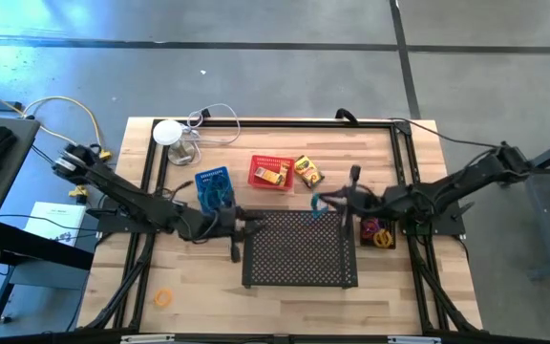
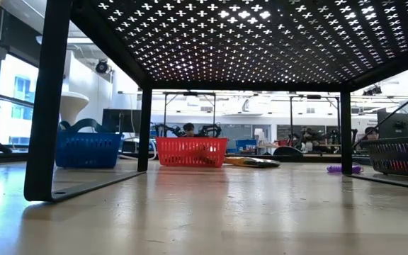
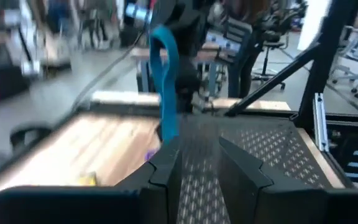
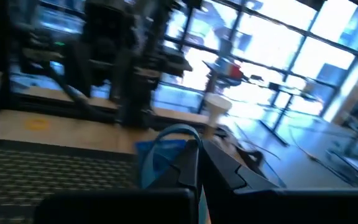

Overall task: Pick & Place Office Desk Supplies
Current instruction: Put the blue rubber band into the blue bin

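1. High view: the red mesh basket (image 1: 270,173) holds two yellow crayon boxes (image 1: 271,177); the other crayon box (image 1: 307,171) lies just right of it on the table (image 1: 199,277).
2. An orange rubber-band loop (image 1: 163,298) lies alone near the front left, so sorting looks unfinished.
3. Right wrist view shows the right pincer (image 4: 194,163) clamped on a blue rubber-band loop (image 4: 166,149).
4. Left wrist view shows the left pincer (image 3: 197,163) with fingers apart, empty.
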